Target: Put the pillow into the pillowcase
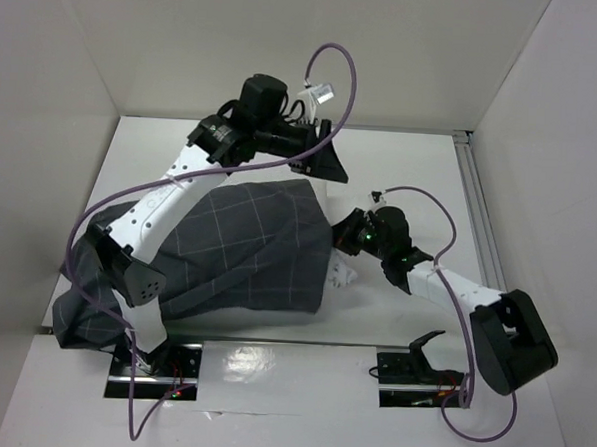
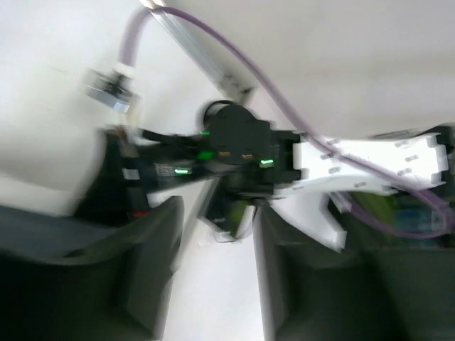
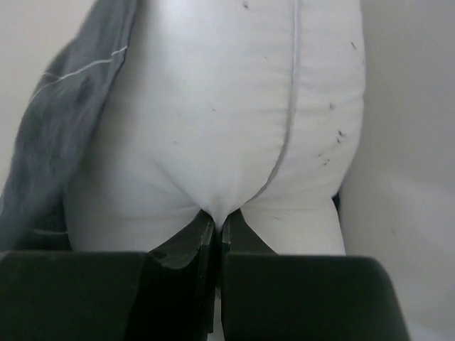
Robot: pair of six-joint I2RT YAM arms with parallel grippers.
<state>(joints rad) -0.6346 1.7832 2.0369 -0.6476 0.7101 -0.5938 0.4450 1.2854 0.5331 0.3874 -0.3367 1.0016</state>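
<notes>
pinching a fold of the pillow's (image 3: 234, 106) exposed white end, the right claw (image 3: 217, 234) is clenched on it, likely to pin it while the cover is drawn over. around it the pillowcase (image 1: 247, 246) sheathes most of the pillow, lying across the left and middle of the bench (image 1: 401, 179). the left claw (image 2: 219, 220) hovers released near the far edge, empty, probably ready to regrip the case's mouth.
</notes>
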